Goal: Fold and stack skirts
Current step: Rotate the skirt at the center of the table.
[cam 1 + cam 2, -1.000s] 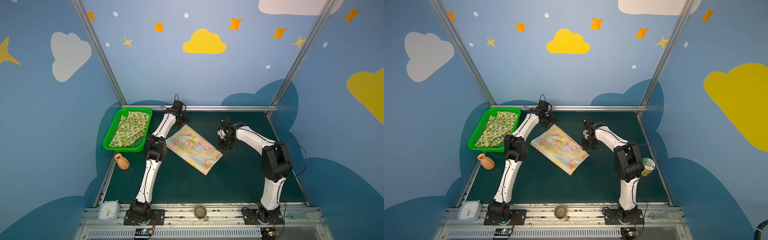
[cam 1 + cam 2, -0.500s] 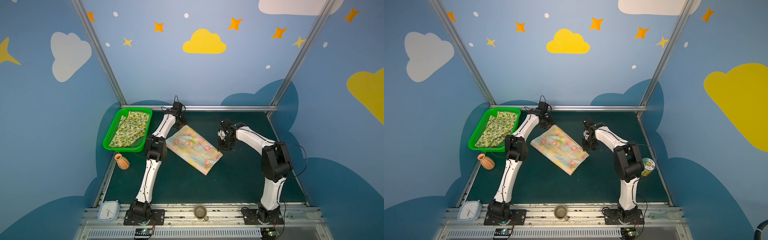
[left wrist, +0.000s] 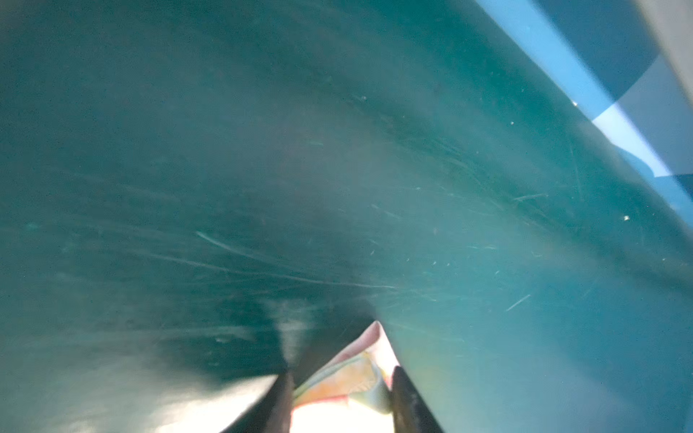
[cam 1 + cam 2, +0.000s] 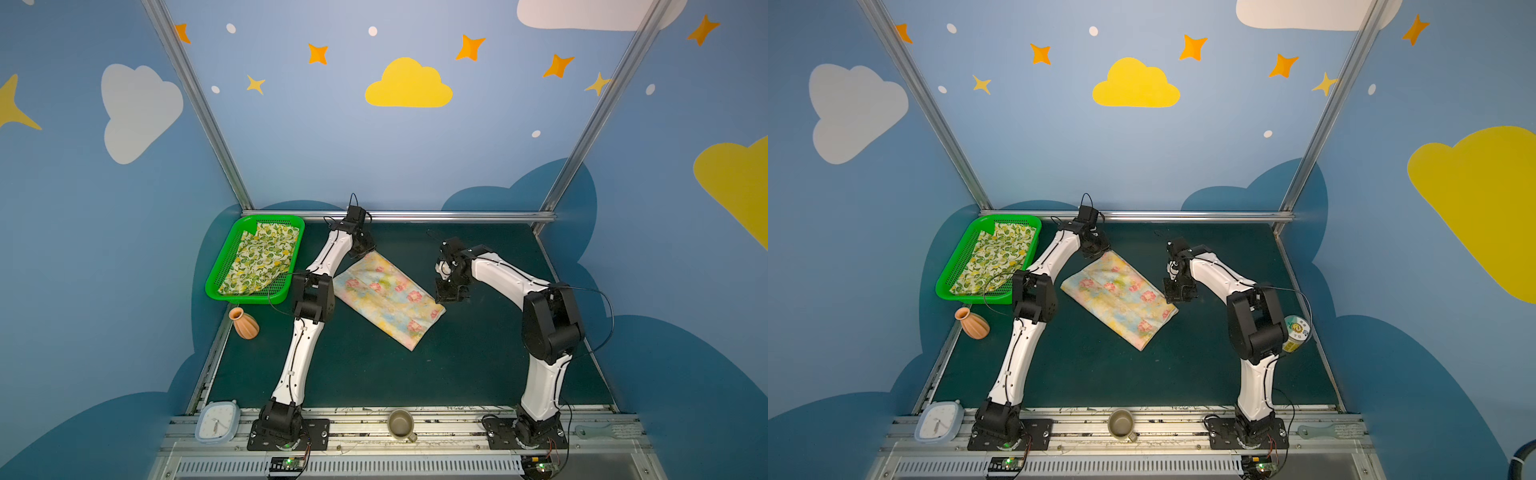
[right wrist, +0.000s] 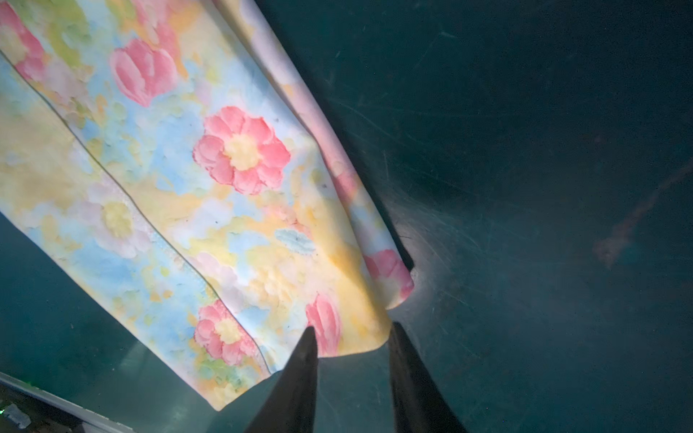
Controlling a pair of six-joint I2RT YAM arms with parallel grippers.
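**Pale yellow cloth between both pairs of my fingers**

Pale yellow, pink-flowered and washed with blue-green, the floral skirt lies flat on the dark green table, stretched between my two grippers. My left gripper is down at the skirt's far corner. In the left wrist view that corner stands up between my two dark fingers, which are partly apart. The picture is blurred and washed out there, so I cannot tell whether I am pinching the cloth or only straddling it.

My right gripper is low at the corner nearest it. My fingers are a narrow way apart and the rounded tip of the skirt sits just between their tips. Bare table shows in the gap behind it, so nothing is clamped on that side. Beside that corner a second layer of the skirt curls up off the table.

The lemon skirt lies spread in the green basket, beyond my left arm's outer side and well apart from both grippers.
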